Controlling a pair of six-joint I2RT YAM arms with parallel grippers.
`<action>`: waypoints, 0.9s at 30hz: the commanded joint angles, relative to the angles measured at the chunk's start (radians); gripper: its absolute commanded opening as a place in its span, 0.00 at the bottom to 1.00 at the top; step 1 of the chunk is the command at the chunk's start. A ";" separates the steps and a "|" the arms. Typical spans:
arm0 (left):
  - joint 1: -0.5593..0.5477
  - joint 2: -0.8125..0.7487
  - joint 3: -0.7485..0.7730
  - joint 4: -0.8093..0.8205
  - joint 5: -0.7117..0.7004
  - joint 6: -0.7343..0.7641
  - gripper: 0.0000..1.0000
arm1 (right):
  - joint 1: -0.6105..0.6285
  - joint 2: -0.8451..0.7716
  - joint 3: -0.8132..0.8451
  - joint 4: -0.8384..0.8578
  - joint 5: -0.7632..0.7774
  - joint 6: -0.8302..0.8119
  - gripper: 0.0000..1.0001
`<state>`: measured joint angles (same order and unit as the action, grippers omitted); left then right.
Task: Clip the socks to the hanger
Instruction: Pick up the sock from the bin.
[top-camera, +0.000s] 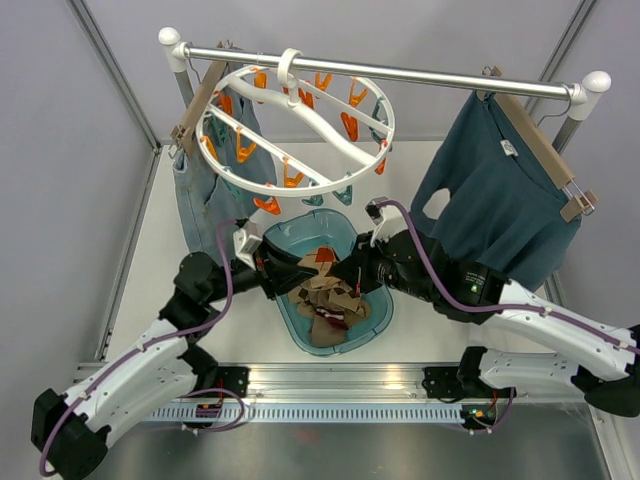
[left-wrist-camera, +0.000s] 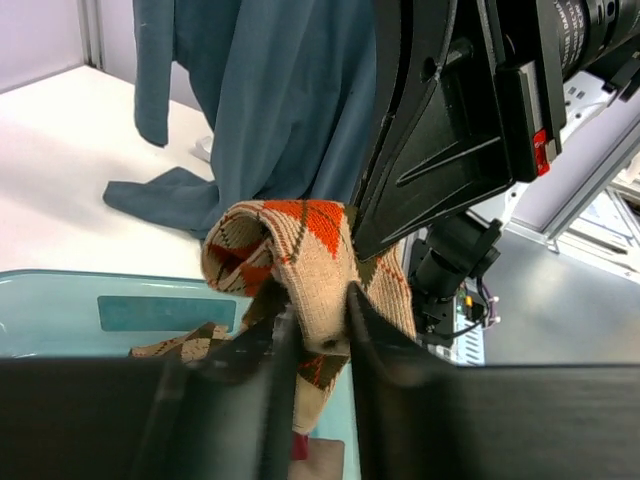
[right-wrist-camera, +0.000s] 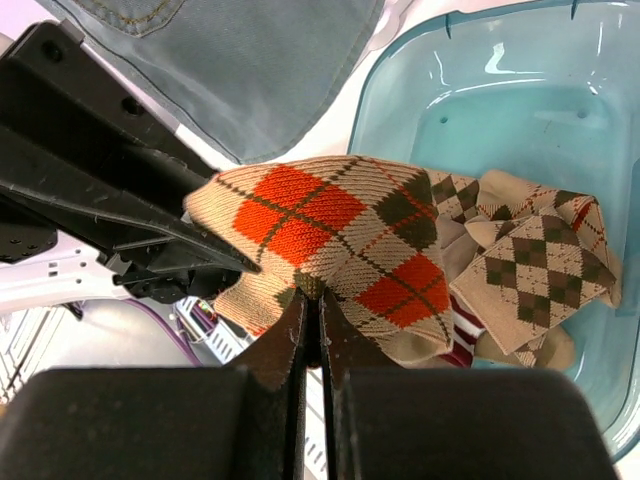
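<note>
Tan knit with orange and dark brown diamonds: that's the sock (right-wrist-camera: 320, 215) I'm holding up over the translucent teal basin (top-camera: 305, 235). My left gripper (left-wrist-camera: 318, 325) is clenched on a bunched fold of it. My right gripper (right-wrist-camera: 312, 305) pinches its lower edge, the slim black fingers nearly meeting. The other socks (right-wrist-camera: 530, 265) lie crumpled in the basin. The round white plastic hanger (top-camera: 316, 122), fringed with orange and teal pegs, hangs from the metal rail (top-camera: 420, 75) beyond the basin.

Left arm (top-camera: 215, 280) and right arm (top-camera: 430, 270) crowding basin (top-camera: 305, 235), hanger (top-camera: 312, 115) close overhead, jeans (top-camera: 195, 205) left, trousers (top-camera: 500, 210) right, table (top-camera: 250, 325) seemingly open beside
</note>
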<state>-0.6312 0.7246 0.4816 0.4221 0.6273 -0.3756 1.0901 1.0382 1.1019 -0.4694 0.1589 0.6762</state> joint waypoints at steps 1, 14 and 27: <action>-0.016 -0.002 0.051 0.052 -0.034 0.014 0.23 | -0.002 0.003 0.001 0.006 0.024 -0.017 0.00; -0.024 0.042 0.175 -0.178 -0.191 -0.222 0.02 | 0.016 -0.039 -0.071 0.049 0.326 -0.199 0.53; -0.025 0.081 0.282 -0.398 -0.330 -0.405 0.02 | 0.256 -0.162 -0.188 0.310 0.554 -0.504 0.56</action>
<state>-0.6521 0.7994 0.6975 0.0689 0.3454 -0.6910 1.2953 0.8742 0.9291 -0.2745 0.6102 0.2920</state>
